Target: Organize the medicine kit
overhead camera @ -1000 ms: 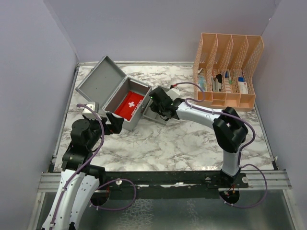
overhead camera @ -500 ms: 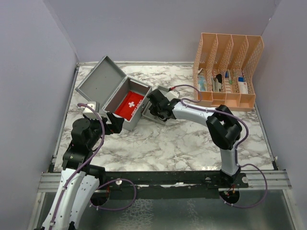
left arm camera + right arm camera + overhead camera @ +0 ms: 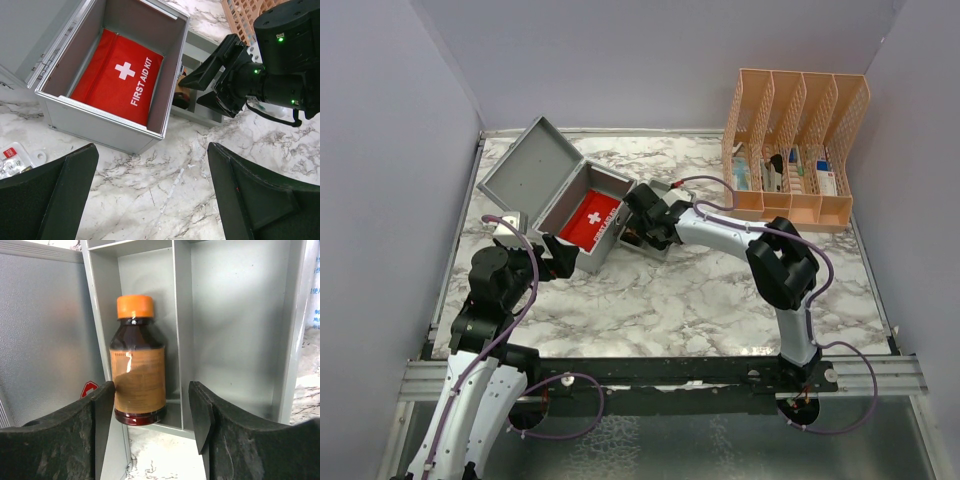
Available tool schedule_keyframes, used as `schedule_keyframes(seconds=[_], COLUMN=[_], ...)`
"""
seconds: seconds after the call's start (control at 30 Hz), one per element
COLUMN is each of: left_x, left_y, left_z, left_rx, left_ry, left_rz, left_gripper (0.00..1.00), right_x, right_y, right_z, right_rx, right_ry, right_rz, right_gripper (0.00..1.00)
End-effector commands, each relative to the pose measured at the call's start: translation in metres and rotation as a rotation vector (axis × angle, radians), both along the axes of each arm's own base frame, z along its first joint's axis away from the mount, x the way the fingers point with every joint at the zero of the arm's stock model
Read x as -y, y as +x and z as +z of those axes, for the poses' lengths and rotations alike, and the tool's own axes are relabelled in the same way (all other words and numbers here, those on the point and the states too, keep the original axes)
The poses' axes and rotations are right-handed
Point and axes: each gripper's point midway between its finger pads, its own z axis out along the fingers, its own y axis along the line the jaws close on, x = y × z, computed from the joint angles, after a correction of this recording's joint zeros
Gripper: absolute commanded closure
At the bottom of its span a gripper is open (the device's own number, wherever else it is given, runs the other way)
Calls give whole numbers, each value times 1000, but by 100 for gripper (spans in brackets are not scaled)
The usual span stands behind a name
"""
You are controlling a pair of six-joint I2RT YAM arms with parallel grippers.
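Both pairs of jaws gape wide, the right gripper [image 3: 152, 407] flanking a brown orange-capped glass bottle [image 3: 138, 380] lying in the grey divided tray [image 3: 235, 315]; a grasp likely comes next

Pouch [image 3: 120, 75] in case [image 3: 100, 125], tray [image 3: 235, 315] just right of it, bottle [image 3: 138, 365] in tray, organizer [image 3: 795, 140] back right

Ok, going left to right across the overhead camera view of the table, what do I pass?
Medicine kit's open lid → red first aid pouch → right gripper → peach desk organizer.
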Motion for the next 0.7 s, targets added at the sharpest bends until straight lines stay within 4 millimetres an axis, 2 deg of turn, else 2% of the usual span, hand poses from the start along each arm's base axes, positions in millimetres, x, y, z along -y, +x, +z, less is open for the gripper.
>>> schedule_keyframes(seconds=[0.0, 0.27, 0.57, 0.67], left_x=[-1, -1, 1, 1], left_y=[1, 0, 0, 0], left_z=[-1, 1, 2, 3], left_rx=[-1, 7, 12, 14], left_ry=[7, 2, 0, -1], left_rz=[4, 4, -5, -8], left_gripper=[6, 6, 6, 3], right_x=[0, 19, 27, 31], right_y=[-2, -23, -32, -37], right_z=[11, 3, 41, 40], right_rx=[6, -35, 79, 78], right_ry=[7, -55, -88, -90], right_rz=[13, 75, 275, 334], right_gripper=[37, 34, 34, 35])
